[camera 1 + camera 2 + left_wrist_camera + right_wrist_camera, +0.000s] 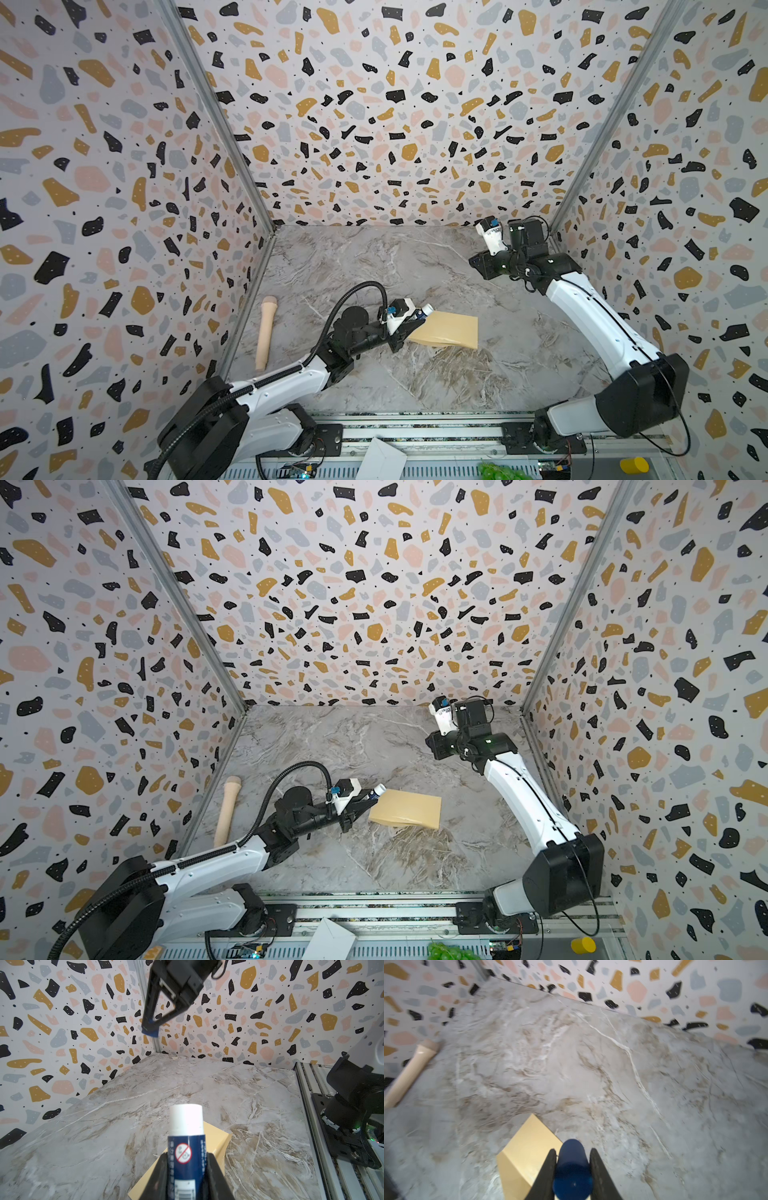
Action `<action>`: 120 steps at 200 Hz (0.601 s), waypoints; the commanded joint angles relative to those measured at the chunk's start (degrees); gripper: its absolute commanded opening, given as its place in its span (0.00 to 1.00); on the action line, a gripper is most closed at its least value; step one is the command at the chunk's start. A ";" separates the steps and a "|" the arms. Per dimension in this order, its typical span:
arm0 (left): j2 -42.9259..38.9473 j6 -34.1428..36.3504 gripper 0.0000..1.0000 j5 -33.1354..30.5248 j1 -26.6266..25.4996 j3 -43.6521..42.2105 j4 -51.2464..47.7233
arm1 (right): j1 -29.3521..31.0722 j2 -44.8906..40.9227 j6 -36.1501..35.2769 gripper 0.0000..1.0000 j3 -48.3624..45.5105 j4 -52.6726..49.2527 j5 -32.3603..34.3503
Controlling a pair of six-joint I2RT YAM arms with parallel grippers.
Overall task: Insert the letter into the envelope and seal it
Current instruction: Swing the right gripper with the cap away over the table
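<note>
Tan envelope [446, 330] lies just beyond the left gripper [187, 1154] clamping a glue stick [186, 1122]; right gripper [573, 1149], farther, pinches the cap [572, 1176].

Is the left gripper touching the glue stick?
Touching. The left wrist view shows the left gripper with its two black fingers pressed against both sides of the blue glue stick, with no gap on either side.

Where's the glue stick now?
In a top view, the glue stick is held by the left gripper, left of centre, its white tip beside the envelope.
</note>
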 commanded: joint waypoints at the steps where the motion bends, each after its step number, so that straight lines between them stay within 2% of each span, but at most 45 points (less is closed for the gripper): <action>1: -1.30 -1.21 0.00 -0.50 0.22 0.21 3.75 | -2.95 2.83 2.94 0.00 -1.83 4.37 7.45; 57: -1.70 -2.22 0.00 -0.48 0.16 0.77 4.07 | -8.58 14.78 3.12 0.05 -4.81 9.02 10.27; 120: -1.62 -2.48 0.00 -0.64 0.14 0.59 4.30 | -9.98 23.47 2.85 0.14 -5.63 9.70 10.99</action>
